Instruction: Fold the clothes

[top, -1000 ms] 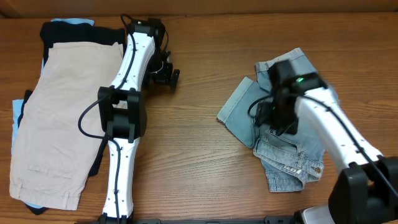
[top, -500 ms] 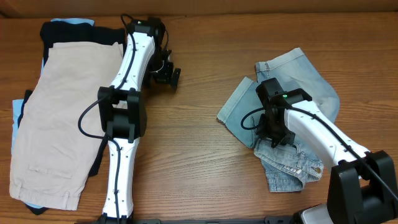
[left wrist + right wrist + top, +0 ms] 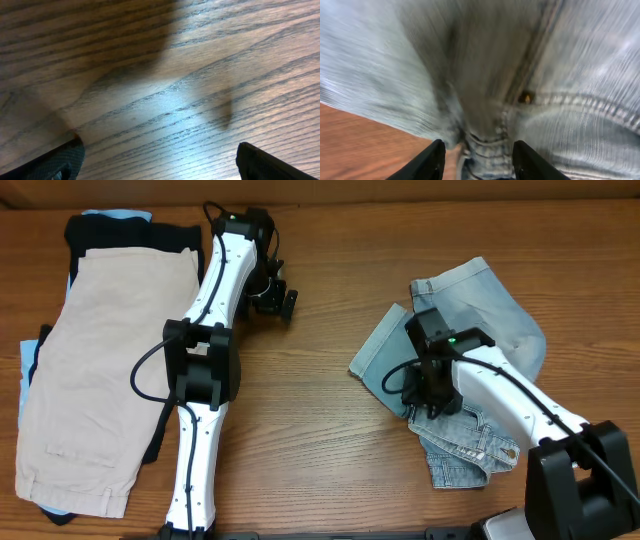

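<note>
Right gripper [image 3: 478, 150]: jaws stand apart and straddle a bunched seam fold of the denim shorts [image 3: 560, 60]; cloth lies between the fingers but they are not closed on it, so nothing is held. The wrist view is smeared, consistent with motion. Change noted: within the past second this arm has come down over the shorts to a fold left of their middle, and in the last half second it only settled a little further, which reads as the end of an approach. Seen from overhead, the right gripper [image 3: 425, 392] sits at that fold; the flat cuffed leg lies just to its left, the crumpled waistband part lies back toward the arm's base, and the bulk of the denim shorts [image 3: 500, 320] spreads beyond it. Bare table [image 3: 330, 430] opens to its left. Left gripper [image 3: 160, 150]: jaws wide, empty, over bare wood; overhead shows the left gripper [image 3: 272, 295] has shifted slightly toward the centre, well apart from the denim. Further left lie the beige shorts [image 3: 100, 380] on a black garment [image 3: 110, 230] and a pale-blue garment [image 3: 30, 370]. Assessment: denim unfolded; a grasp appears imminent; several layers may be pinched together
</note>
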